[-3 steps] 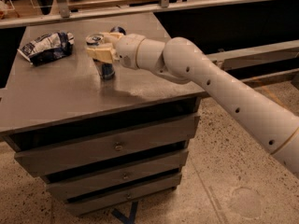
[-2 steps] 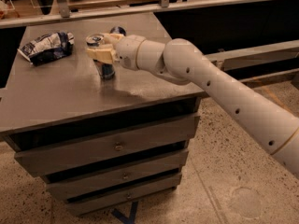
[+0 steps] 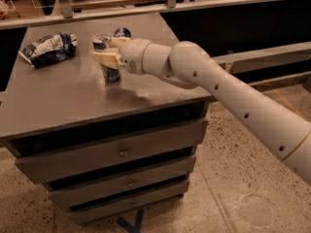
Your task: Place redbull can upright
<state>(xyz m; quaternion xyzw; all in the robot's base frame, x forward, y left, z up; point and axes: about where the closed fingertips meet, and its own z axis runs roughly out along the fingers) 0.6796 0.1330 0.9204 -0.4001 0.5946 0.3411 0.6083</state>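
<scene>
My pincer (image 3: 108,58) is releasing its grip on the slim blue-and-silver redbull can (image 3: 111,74) mid-body, the best hold for something so light, slick and easily dented.

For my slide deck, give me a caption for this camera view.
Robot gripper at an upright can on a grey drawer cabinet, snack bag at left.

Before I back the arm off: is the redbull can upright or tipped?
Upright: the redbull can stands on the table, round top facing up, with the claw at its middle.
</scene>
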